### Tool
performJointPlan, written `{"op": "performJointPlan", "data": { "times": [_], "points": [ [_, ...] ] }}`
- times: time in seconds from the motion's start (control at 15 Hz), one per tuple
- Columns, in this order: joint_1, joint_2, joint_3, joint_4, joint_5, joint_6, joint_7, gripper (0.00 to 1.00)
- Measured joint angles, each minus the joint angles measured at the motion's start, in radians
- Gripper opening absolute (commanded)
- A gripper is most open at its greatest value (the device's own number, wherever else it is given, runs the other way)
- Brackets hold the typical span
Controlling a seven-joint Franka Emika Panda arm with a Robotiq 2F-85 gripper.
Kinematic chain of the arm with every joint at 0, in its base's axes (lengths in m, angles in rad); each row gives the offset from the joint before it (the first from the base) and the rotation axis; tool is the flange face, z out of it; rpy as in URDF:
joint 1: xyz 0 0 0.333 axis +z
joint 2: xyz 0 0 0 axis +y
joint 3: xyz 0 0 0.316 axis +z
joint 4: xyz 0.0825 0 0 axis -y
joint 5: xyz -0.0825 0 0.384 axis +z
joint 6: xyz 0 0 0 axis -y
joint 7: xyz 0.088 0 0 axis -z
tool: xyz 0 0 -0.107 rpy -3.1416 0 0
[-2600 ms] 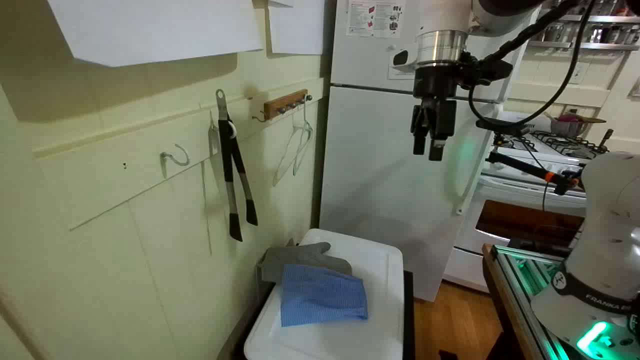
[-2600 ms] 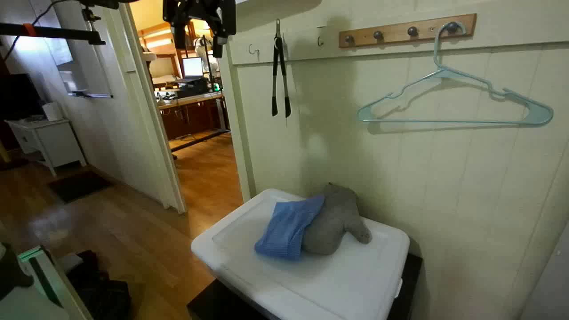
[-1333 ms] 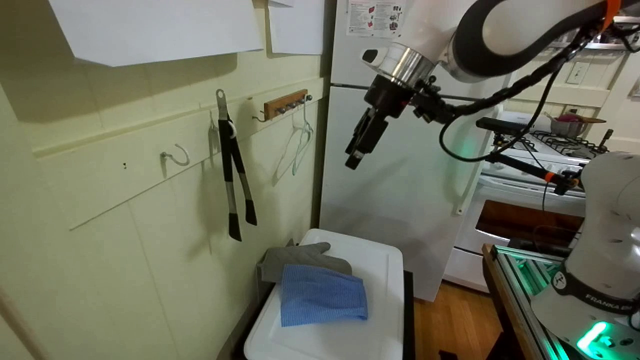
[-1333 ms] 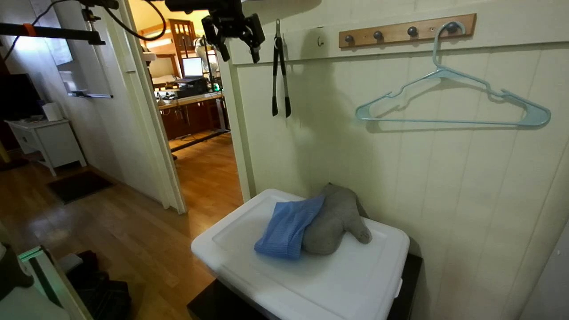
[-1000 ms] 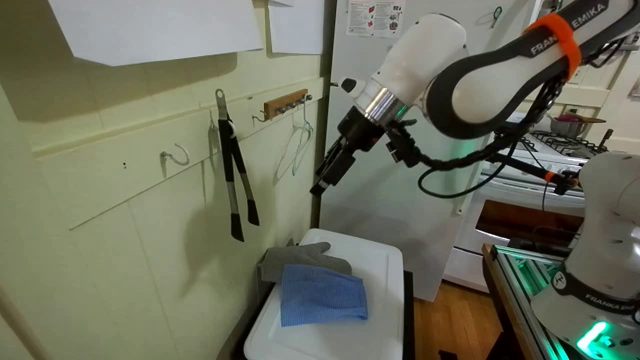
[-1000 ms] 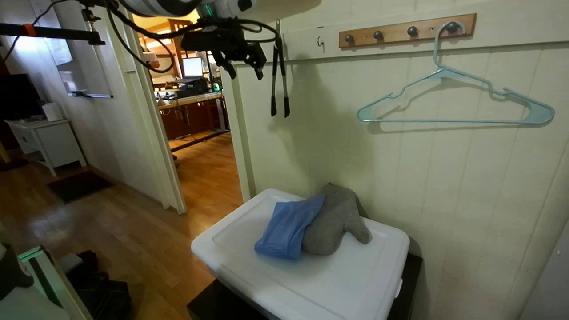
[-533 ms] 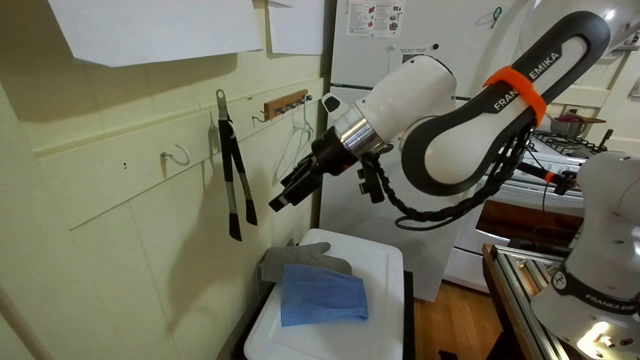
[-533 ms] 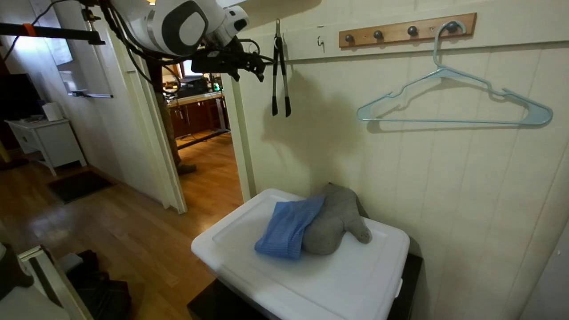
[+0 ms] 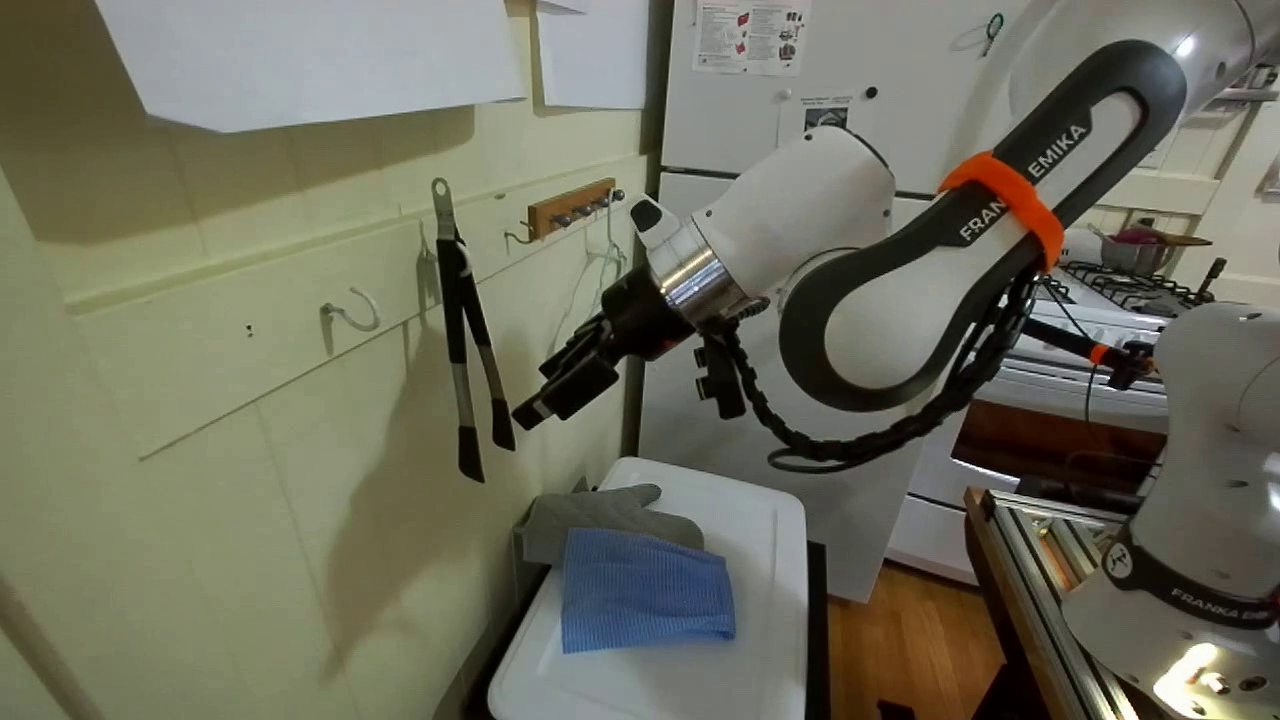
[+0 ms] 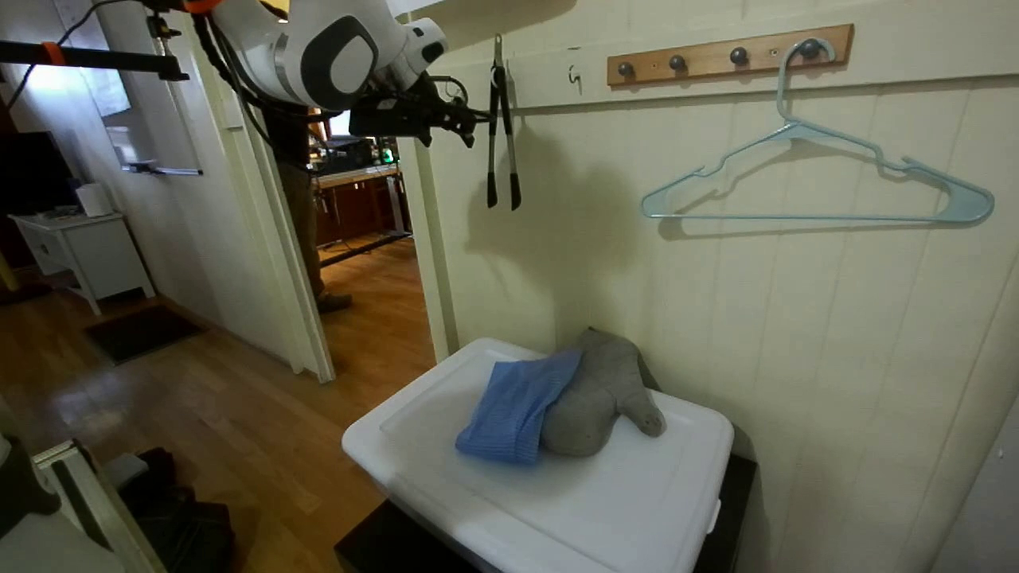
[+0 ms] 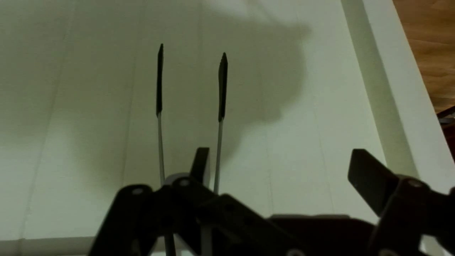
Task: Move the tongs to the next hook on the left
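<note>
The black tongs (image 9: 455, 310) hang on the wall by their top, arms down and slightly spread; they also show in an exterior view (image 10: 494, 95). A bare pale wire hook (image 9: 360, 318) is left of them, and another hook (image 9: 518, 238) is right of them; this one also shows in an exterior view (image 10: 574, 76). My gripper (image 9: 530, 408), also in an exterior view (image 10: 447, 142), is open and empty, pointing slantwise at the wall beside the tongs. In the wrist view the fingers (image 11: 279, 154) are wide apart; the tongs' arms (image 11: 223, 87) appear near the left finger, apparently beyond it.
A wooden peg strip (image 9: 570, 207) holds a pale hanger (image 10: 796, 216). Below is a white lid (image 9: 760, 640) with a blue cloth (image 9: 645, 590) and grey mitt (image 9: 610, 515). A white panel (image 9: 310, 60) overhangs the wall. A fridge (image 9: 760, 520) stands behind; a person (image 10: 298, 215) is in the doorway.
My gripper has moved down and toward the wall and tongs, tilting from pointing down to slanting at the wall. A person has appeared in the doorway. The base light changed from green to white.
</note>
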Motion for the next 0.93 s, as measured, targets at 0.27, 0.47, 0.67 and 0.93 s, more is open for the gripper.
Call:
{"op": "performJointPlan", "data": {
  "times": [0.27, 0.47, 0.67, 0.93],
  "points": [
    [-0.008, 0.002, -0.004, 0.002, -0.046, 0.009, 0.035, 1.0],
    [-0.017, 0.025, -0.002, 0.011, -0.073, 0.089, 0.068, 1.0],
    [-0.017, 0.066, 0.004, 0.033, -0.073, 0.178, 0.075, 1.0],
    [-0.026, 0.137, 0.003, 0.078, -0.112, 0.273, 0.123, 1.0]
  ]
}}
